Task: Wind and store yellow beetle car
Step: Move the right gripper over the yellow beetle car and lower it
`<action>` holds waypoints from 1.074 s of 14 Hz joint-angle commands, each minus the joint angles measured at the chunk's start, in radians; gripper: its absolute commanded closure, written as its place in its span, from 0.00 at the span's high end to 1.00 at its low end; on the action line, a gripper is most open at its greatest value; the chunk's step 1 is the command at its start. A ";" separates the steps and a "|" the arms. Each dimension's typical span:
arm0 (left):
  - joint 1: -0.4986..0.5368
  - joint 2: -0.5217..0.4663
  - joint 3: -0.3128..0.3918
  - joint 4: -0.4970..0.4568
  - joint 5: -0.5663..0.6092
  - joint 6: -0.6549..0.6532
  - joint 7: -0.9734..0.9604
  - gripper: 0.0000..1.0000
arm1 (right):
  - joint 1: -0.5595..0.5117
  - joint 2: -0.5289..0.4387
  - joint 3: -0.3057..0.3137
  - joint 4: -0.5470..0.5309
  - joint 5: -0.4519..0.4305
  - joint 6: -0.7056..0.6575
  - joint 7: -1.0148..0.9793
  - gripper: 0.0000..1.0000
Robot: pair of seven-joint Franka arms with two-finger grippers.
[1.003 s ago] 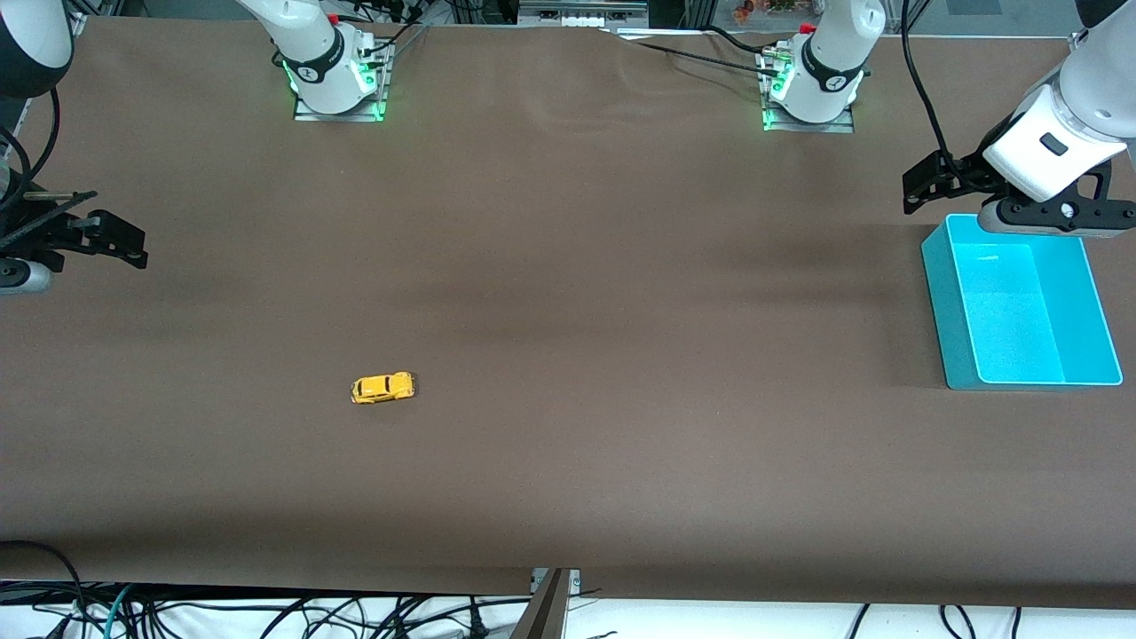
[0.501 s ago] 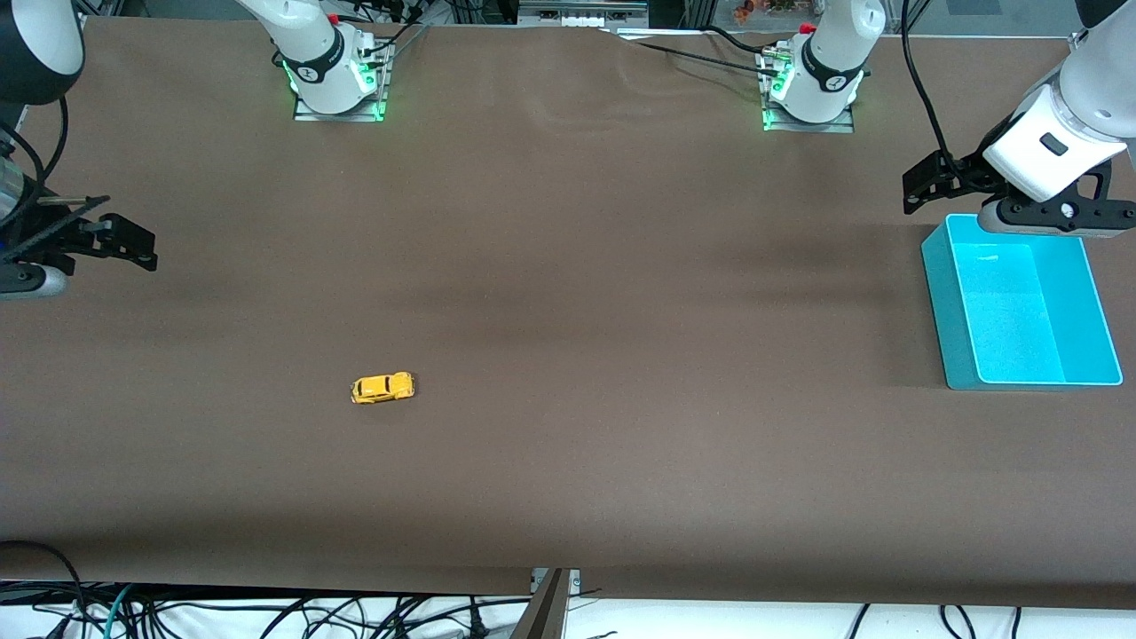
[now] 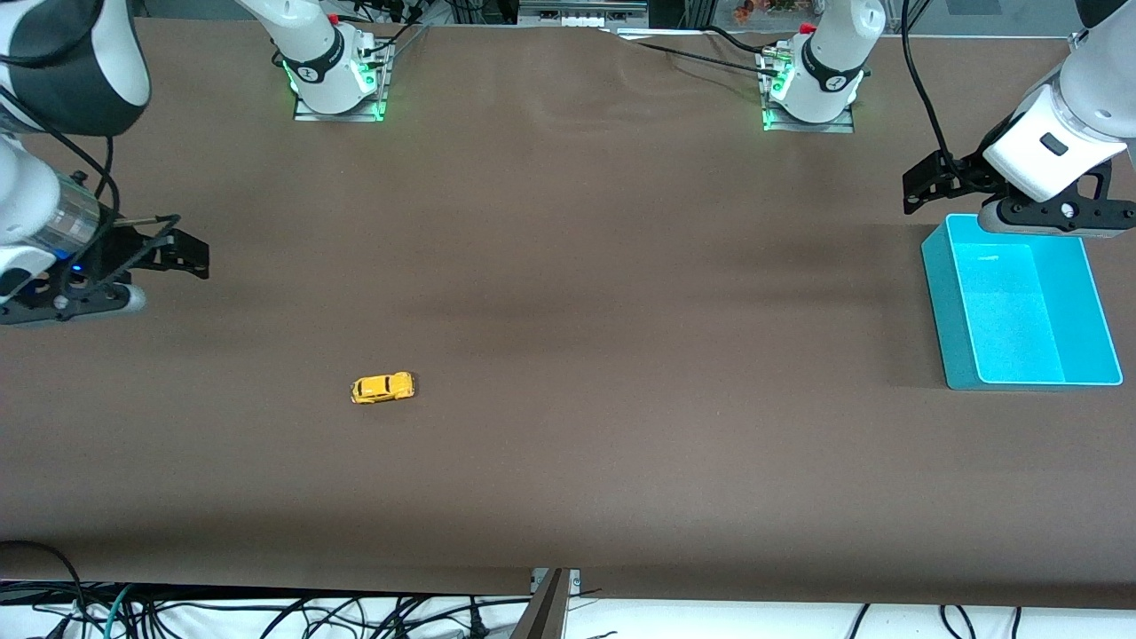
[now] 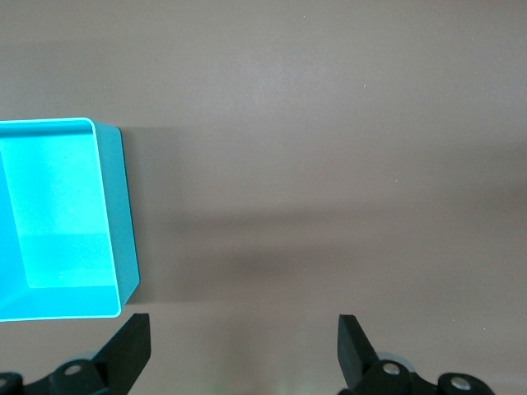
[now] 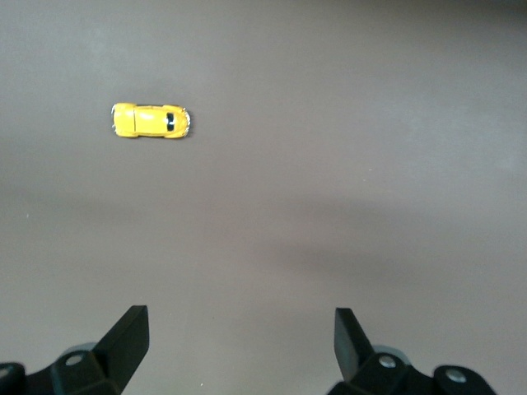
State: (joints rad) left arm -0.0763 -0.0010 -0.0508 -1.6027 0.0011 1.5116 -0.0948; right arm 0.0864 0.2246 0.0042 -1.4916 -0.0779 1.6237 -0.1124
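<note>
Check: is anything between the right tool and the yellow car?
Nothing visible. The right tool, open, is over bare table; the yellow beetle car stands alone on it.

— What colours do you have there?
— You have a yellow beetle car [image 3: 382, 388] with dark windows, a turquoise bin [image 3: 1019, 306], and a plain brown desk [image 3: 568, 266].

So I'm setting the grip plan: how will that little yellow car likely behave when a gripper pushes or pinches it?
The yellow beetle car stands on its wheels on the flat table, so a nudge along its length would probably send it rolling. It is tiny and looks rigid, so likely light and easily knocked aside. Its rounded, glossy shell may slip between fingers; pinching across its sides seems safer.
</note>
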 commanded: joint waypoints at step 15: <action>0.009 0.010 -0.003 0.015 0.010 0.018 0.012 1.00 | 0.115 0.260 -0.001 -0.110 -0.026 0.398 -0.754 0.99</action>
State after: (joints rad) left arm -0.0760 -0.0008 -0.0494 -1.6027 0.0011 1.5173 -0.0948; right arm 0.2005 0.4666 0.0048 -1.5773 -0.0951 1.9790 -0.7949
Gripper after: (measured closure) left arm 0.000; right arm 0.004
